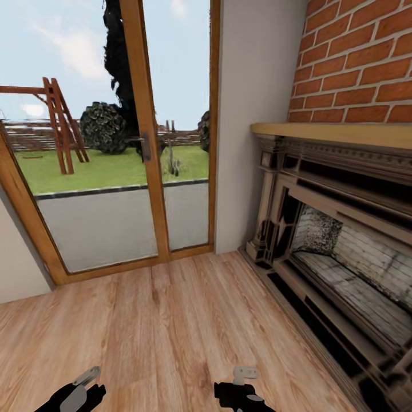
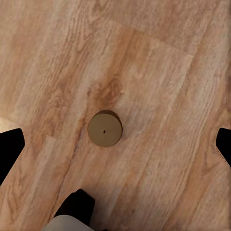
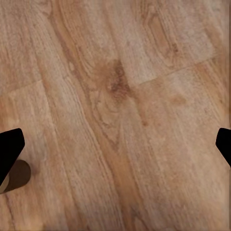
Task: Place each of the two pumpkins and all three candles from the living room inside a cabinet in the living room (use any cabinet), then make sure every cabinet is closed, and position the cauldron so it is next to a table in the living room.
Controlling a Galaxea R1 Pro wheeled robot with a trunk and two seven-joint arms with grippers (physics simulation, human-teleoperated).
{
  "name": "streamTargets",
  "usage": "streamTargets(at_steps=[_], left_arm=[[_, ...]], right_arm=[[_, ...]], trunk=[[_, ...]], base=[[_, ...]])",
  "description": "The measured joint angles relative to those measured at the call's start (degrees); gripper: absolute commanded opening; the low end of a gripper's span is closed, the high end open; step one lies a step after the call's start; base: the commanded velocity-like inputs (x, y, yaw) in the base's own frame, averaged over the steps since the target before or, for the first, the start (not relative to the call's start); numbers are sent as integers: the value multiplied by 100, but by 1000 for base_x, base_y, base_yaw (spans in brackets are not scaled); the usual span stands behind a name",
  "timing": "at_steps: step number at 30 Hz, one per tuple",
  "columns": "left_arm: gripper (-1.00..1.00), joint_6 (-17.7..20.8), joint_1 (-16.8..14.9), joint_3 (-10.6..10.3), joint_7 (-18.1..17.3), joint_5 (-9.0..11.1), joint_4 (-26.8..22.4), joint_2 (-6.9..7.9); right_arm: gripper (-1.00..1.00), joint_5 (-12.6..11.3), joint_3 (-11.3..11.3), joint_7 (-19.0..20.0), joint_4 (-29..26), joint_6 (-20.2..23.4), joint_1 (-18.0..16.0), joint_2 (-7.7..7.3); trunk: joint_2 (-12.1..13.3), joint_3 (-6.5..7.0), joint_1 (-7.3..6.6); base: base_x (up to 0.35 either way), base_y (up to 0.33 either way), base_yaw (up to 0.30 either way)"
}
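On wood floor point(image 1: 171, 320), candle point(image 2: 105, 129) upright, fireplace point(image 1: 343, 252) beside, maybe empty.

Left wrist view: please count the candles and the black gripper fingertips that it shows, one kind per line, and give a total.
Candles: 1
Black gripper fingertips: 2
Total: 3
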Motion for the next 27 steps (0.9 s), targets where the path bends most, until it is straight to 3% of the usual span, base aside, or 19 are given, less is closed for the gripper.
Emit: streamTargets(at_steps=[22, 27], left_arm=[[100, 0, -3, -8, 1, -7, 0, 3], [100, 0, -4, -8, 1, -1, 0, 11]], right_arm=[[100, 0, 0, -1, 1, 0, -1, 0], [100, 0, 0, -1, 2, 0, -1, -5]], trunk=[[0, 0, 1], [-199, -89, 110]], base=[[39, 43, 0], [0, 0, 0]])
